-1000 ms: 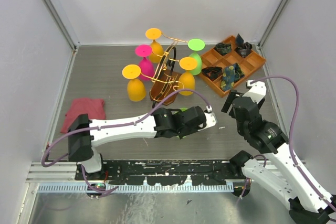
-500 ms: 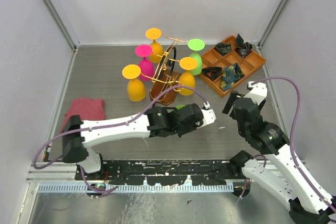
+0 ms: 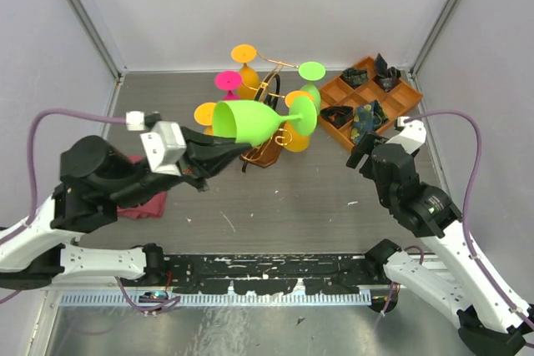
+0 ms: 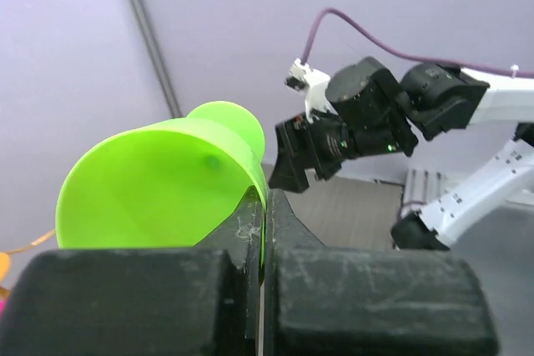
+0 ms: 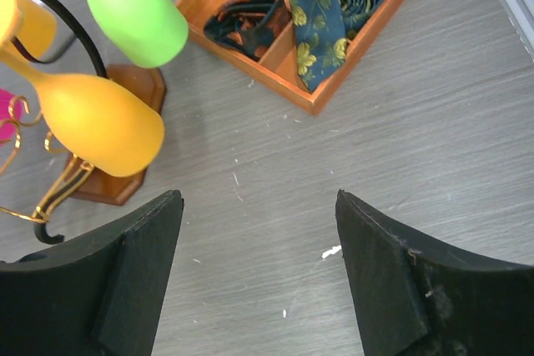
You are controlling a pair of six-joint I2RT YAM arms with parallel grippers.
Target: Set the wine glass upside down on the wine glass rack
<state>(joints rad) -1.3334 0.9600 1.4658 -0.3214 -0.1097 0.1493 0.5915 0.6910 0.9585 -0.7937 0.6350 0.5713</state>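
An orange tray (image 3: 396,114) at 2 o'clock holds folded patterned ties (image 3: 365,118); a red cloth (image 3: 143,204) lies at 9 o'clock, partly hidden.

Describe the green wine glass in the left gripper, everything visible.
The green wine glass looks like opaque lime plastic, smooth and unmarked: a rounded bowl, a short stem and a flat round foot. It is up off the table, tipped on its side, foot toward the wine glass rack, mouth toward the left gripper, which is shut on the bowl's rim, the wall pinched between its fingers.
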